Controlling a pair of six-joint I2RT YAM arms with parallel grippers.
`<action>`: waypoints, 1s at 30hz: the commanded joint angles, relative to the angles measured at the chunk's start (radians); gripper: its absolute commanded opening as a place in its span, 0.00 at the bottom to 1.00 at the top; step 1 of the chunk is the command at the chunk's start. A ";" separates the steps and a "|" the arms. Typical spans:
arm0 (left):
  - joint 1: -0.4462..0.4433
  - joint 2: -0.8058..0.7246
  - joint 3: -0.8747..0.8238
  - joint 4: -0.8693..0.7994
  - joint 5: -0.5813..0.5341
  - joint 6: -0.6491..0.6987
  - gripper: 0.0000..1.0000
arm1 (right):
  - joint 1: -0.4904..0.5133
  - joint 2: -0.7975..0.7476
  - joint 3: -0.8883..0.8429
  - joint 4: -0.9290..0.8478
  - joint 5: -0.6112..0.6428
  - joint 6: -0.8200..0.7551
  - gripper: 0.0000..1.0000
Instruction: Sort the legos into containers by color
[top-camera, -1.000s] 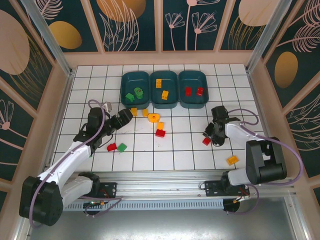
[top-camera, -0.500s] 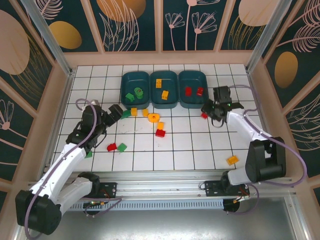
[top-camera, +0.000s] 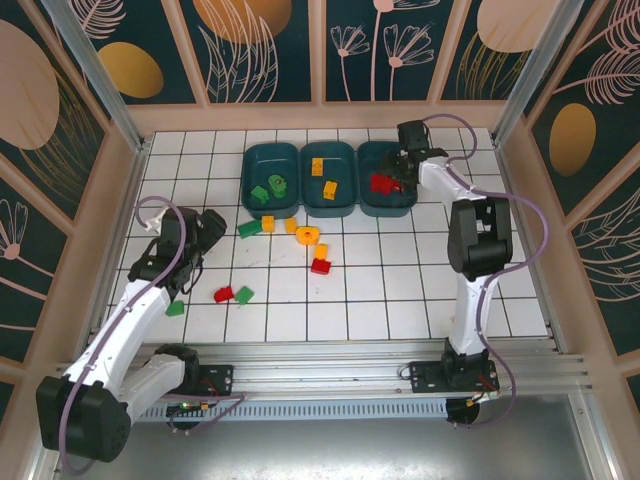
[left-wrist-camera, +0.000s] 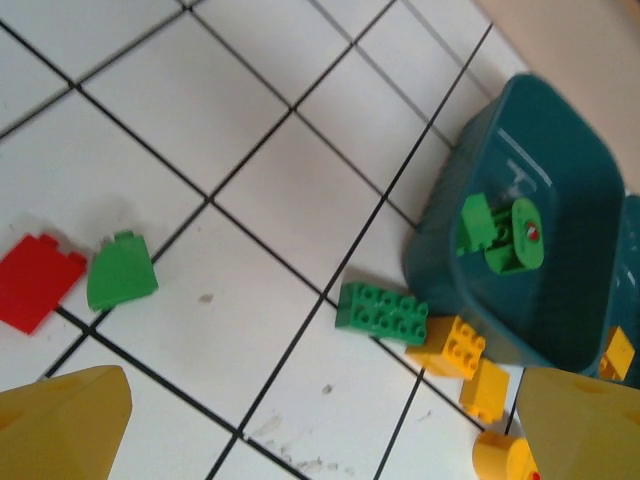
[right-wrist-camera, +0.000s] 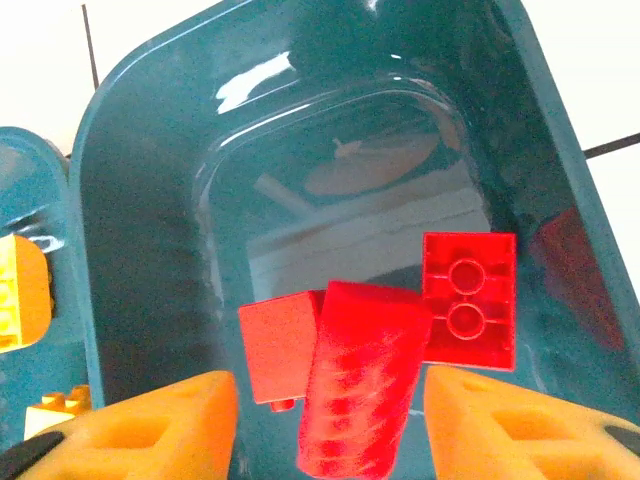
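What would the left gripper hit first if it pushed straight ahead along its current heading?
Probably the green brick lying on the tile beside the leftmost bin, roughly centred ahead of the open left gripper. Depth is unclear; it could touch bare tile first.

We see the white tiled table carrying three teal bins in a row, loose legos scattered just before them.
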 joint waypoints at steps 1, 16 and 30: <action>0.007 0.004 0.004 -0.019 0.046 -0.024 0.99 | 0.008 -0.022 0.062 -0.027 0.031 -0.043 0.58; 0.141 0.127 -0.005 -0.028 -0.040 0.043 0.82 | 0.110 -0.487 -0.493 0.257 -0.050 -0.009 0.64; 0.175 0.426 0.022 0.016 -0.070 0.022 0.63 | 0.106 -0.505 -0.601 0.306 -0.067 -0.036 0.64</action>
